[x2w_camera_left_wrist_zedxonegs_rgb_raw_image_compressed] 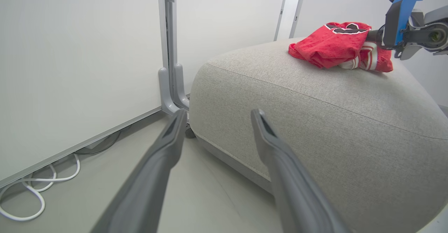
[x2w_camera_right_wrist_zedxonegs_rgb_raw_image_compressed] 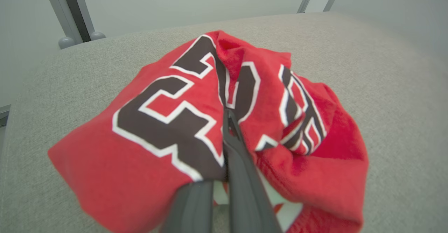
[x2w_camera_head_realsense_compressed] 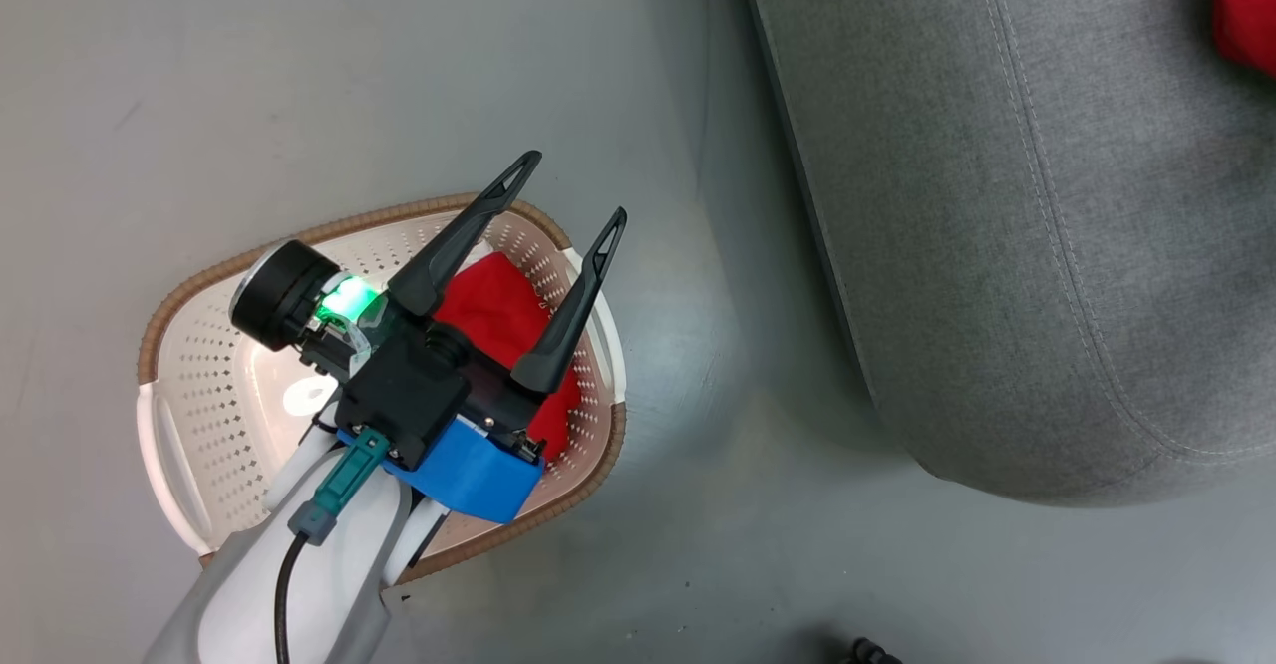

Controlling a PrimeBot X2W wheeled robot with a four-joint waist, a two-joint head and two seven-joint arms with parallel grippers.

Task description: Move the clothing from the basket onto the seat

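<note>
The cream basket [x2w_camera_head_realsense_compressed: 179, 295] stands on the floor at the lower left of the head view, with red clothing [x2w_camera_head_realsense_compressed: 498, 310] bunched at its right end. My left gripper [x2w_camera_head_realsense_compressed: 576, 185] hovers over the basket, open and with nothing in it; in its own view the left gripper [x2w_camera_left_wrist_zedxonegs_rgb_raw_image_compressed: 218, 113] points toward the grey seat [x2w_camera_left_wrist_zedxonegs_rgb_raw_image_compressed: 315, 121]. On top of the seat lies a red jersey [x2w_camera_left_wrist_zedxonegs_rgb_raw_image_compressed: 329, 46] with black-and-white lettering. My right gripper [x2w_camera_right_wrist_zedxonegs_rgb_raw_image_compressed: 226, 112] is shut on a fold of that jersey [x2w_camera_right_wrist_zedxonegs_rgb_raw_image_compressed: 157, 138], which rests on the seat [x2w_camera_right_wrist_zedxonegs_rgb_raw_image_compressed: 385, 68].
Grey floor [x2w_camera_head_realsense_compressed: 698, 544] separates the basket from the seat [x2w_camera_head_realsense_compressed: 997, 245]. White wall panels with a metal post [x2w_camera_left_wrist_zedxonegs_rgb_raw_image_compressed: 169, 51] stand behind the seat. A white cable [x2w_camera_left_wrist_zedxonegs_rgb_raw_image_compressed: 35, 191] loops on the floor at the wall's foot.
</note>
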